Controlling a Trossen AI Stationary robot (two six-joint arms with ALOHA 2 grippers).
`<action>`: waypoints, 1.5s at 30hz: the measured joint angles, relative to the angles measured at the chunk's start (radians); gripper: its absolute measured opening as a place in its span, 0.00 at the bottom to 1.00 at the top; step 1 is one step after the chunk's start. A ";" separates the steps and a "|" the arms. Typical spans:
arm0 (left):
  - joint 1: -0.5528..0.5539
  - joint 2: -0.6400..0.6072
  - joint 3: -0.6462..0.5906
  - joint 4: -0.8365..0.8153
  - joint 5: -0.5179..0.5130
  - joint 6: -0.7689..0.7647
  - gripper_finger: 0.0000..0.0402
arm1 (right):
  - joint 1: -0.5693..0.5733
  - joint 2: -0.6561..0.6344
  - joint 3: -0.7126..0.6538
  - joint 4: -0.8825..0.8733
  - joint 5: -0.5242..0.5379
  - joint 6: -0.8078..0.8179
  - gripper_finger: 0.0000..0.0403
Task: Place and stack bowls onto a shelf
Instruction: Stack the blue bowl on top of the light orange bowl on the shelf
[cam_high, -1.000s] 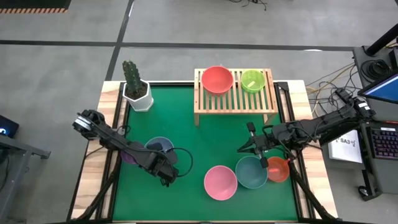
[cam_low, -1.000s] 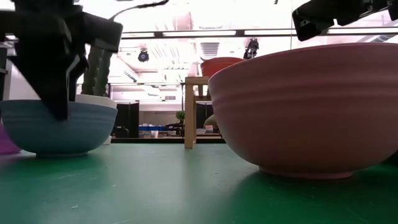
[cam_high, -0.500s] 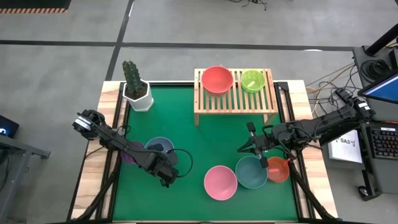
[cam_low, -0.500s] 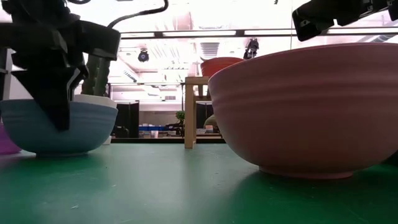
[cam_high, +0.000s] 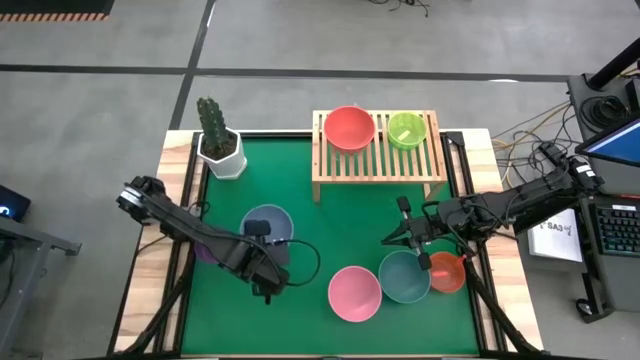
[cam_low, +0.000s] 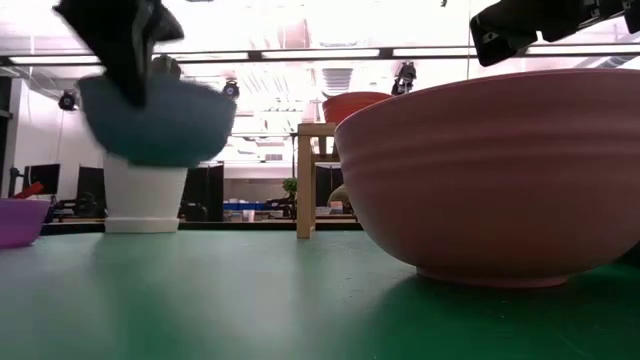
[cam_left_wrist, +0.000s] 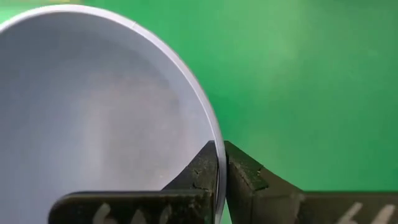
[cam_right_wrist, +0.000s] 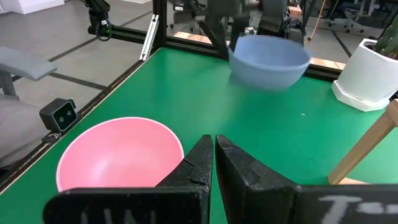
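My left gripper is shut on the blue bowl, which is up in the air in the low view. My right gripper is shut and empty above the mat, just beyond the teal bowl. The pink bowl and the red-orange bowl stand on the mat beside the teal one. The purple bowl stands on the mat, partly under my left arm. The red-pink bowl and a green bowl stand on the shelf. My left gripper pinches the blue bowl's rim on the bowl's near side, one finger inside the bowl and one outside. The fingers come from above, slanting from the table's near side. The bowl hangs lifted clear of the mat, open side up.
A white pot with a cactus stands at the far left corner of the green mat. Wooden borders run along the mat's left and right sides. Bare mat lies between the shelf and the bowls near the front edge.
My left gripper has gone up and a little toward the far right, after shutting on the blue bowl's rim. The bowl, which stood on the mat, now hangs clear of it. The purple bowl shows beside the place it left.
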 joint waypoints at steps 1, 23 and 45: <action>0.002 0.000 0.028 -0.017 -0.017 0.020 0.00 | 0.000 0.000 0.000 0.000 0.000 0.000 0.02; 0.341 -0.004 0.425 0.089 -0.205 0.814 0.00 | 0.000 0.000 0.000 0.001 0.001 -0.016 0.02; 0.765 0.085 0.399 0.625 0.136 1.005 0.00 | -0.003 -0.002 -0.001 -0.022 0.009 -0.035 0.02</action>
